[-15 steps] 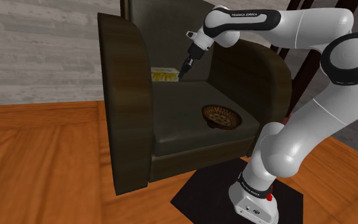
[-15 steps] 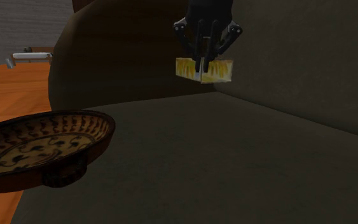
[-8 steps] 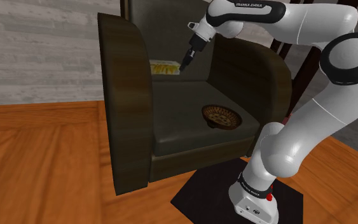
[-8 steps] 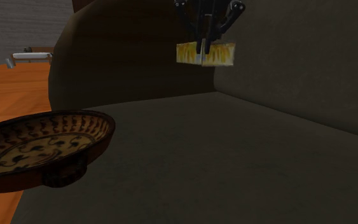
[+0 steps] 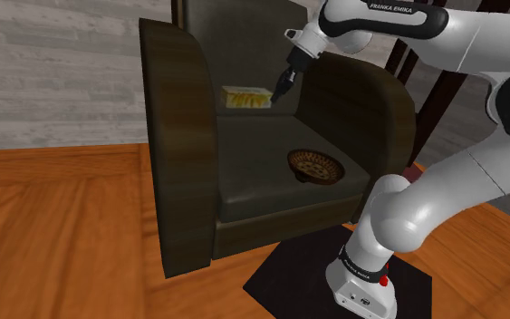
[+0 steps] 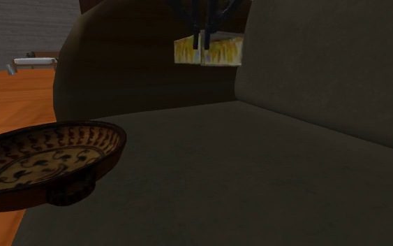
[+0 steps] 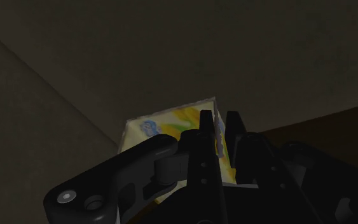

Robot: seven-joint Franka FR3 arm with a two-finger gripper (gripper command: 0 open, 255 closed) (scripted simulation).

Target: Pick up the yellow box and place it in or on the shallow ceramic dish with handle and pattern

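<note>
A yellow box [image 5: 245, 96] with white and blue print hangs in the air above the back of a dark armchair's seat [image 5: 262, 163]. My gripper [image 5: 279, 91] is shut on its end, fingers pointing down. In the second exterior view the box [image 6: 218, 51] sits high against the backrest, with a thin finger [image 6: 202, 43] across its front. In the wrist view the box [image 7: 165, 126] is clasped by my gripper [image 7: 217, 126]. The shallow brown patterned dish [image 5: 316, 167] rests on the seat's front part, nearer the stand, and the dish [image 6: 41, 159] lies well below the box.
The armchair's tall arm [image 5: 178, 136] walls the seat on the shoulder view's left, with the backrest [image 5: 235, 45] behind and the other arm [image 5: 375, 118] on the right. Wooden floor [image 5: 53, 227] surrounds it. The stand sits on a black mat [image 5: 289, 281].
The gripper has lifted the box higher off the seat and carried it a little toward the shoulder view's right. The dish has not moved.
</note>
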